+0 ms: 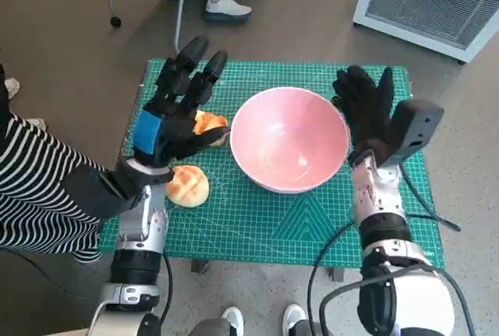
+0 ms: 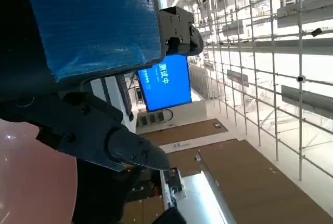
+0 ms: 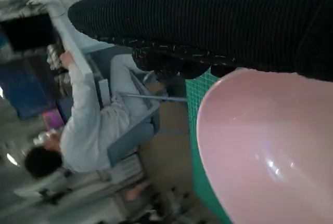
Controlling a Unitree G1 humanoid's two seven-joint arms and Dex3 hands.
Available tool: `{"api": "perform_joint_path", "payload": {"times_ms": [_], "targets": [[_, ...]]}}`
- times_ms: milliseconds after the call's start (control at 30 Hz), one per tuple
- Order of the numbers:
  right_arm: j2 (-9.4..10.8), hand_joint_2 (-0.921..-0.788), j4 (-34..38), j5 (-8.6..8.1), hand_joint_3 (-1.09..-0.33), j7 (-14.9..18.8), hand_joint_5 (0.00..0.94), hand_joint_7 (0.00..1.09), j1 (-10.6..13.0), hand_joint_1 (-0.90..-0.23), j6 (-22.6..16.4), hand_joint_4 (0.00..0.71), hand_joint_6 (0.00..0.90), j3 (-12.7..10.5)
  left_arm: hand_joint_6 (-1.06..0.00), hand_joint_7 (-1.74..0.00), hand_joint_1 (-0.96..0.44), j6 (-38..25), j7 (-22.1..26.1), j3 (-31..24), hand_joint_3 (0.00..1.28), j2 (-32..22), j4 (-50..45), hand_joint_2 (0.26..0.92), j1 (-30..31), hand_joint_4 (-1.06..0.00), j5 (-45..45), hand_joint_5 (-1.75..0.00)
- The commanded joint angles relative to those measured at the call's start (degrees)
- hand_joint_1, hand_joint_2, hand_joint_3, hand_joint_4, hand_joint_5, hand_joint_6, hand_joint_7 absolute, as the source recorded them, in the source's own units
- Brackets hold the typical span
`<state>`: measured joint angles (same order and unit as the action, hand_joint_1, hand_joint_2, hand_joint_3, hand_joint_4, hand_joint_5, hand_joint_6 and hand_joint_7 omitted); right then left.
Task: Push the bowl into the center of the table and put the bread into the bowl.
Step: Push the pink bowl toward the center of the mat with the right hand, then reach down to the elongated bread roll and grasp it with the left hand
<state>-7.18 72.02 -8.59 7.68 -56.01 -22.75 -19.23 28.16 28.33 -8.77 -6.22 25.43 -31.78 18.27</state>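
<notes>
The pink bowl [image 1: 289, 139] sat a little right of the middle of the frame in my head view, on the green cutting mat [image 1: 257, 227] that covered the table [image 1: 195, 264]. My right robot hand [image 1: 365, 110] stood just right of the bowl, its gloved fingers spread and pointing toward the top of the frame, holding nothing; whether the palm touched the rim I could not tell. In the right wrist view the glove [image 3: 218, 21] ran as a dark band along the top, with the bowl's pink wall [image 3: 265, 151] filling the lower right directly beside it.

My left robot hand [image 1: 173, 114] hovered left of the bowl, blue tape on its back, fingers apart and stretched toward the upper part of the frame, thumb reaching right, nothing in its grasp. One piece of bread [image 1: 209, 124] lay partly hidden under that hand, just left of the bowl's rim. A second piece of bread [image 1: 187, 185] lay lower in the frame, near my left wrist, apart from the bowl.

A person in a striped sleeve [image 1: 35, 188] showed at the left edge. Another person in pale clothes [image 3: 88, 130] sat on a chair in the right wrist view.
</notes>
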Motion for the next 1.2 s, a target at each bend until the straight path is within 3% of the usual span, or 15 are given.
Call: {"api": "perform_joint_path", "payload": {"times_ms": [33, 300, 400, 500, 833, 1200], "targets": [[-1.5, -0.921, -3.0, 1.44, -0.850, 2.9, 0.003, 0.21, 2.1, -0.705, -5.5, 0.145, 0.156, 2.0, -0.10, -0.36, -0.32, -0.6, -0.4, 0.5, 0.03, 0.4, -0.1, 0.921, -0.4, -0.23, -0.3, 0.00], [-2.8, -0.921, -11.4, 2.01, -0.800, 8.7, 0.004, 0.23, 6.5, -0.726, -15.4, 0.150, 0.165, 5.5, -0.06, -0.44, -0.34, -1.5, -1.0, 1.3, 0.04, 0.6, -0.8, 0.921, -1.3, -0.23, -0.3, 0.00], [-3.2, -0.921, -16.3, 1.39, -0.791, 11.6, 0.004, 0.24, 9.2, -0.741, -18.4, 0.151, 0.167, 6.5, -0.04, -0.47, -0.35, -1.5, -0.9, 1.5, 0.05, 0.6, -1.1, 0.921, -1.5, -0.23, -0.2, 0.00], [-3.5, -0.921, -21.9, -0.62, -0.781, 15.0, 0.007, 0.26, 11.9, -0.746, -20.0, 0.158, 0.177, 6.9, -0.02, -0.52, -0.36, -1.5, -0.7, 1.6, 0.05, 0.4, -1.5, 0.921, -1.7, -0.23, -0.2, 0.00], [-2.9, -0.921, -34.9, -5.70, -0.725, 19.6, 0.011, 0.45, 17.5, -0.805, -18.2, 0.215, 0.160, 8.2, 0.00, -0.55, -0.37, -1.7, 0.8, 1.4, 0.06, 0.2, -1.0, 0.921, -2.9, -0.22, 1.0, 0.00], [-3.1, -0.921, -40.4, -4.66, -0.703, 18.3, 0.008, 0.49, 20.1, -0.814, -16.6, 0.220, 0.132, 9.7, 0.00, -0.56, -0.37, -2.6, 1.7, 1.8, 0.06, 0.5, -2.6, 0.919, -2.9, -0.22, 1.2, 0.00]]}}
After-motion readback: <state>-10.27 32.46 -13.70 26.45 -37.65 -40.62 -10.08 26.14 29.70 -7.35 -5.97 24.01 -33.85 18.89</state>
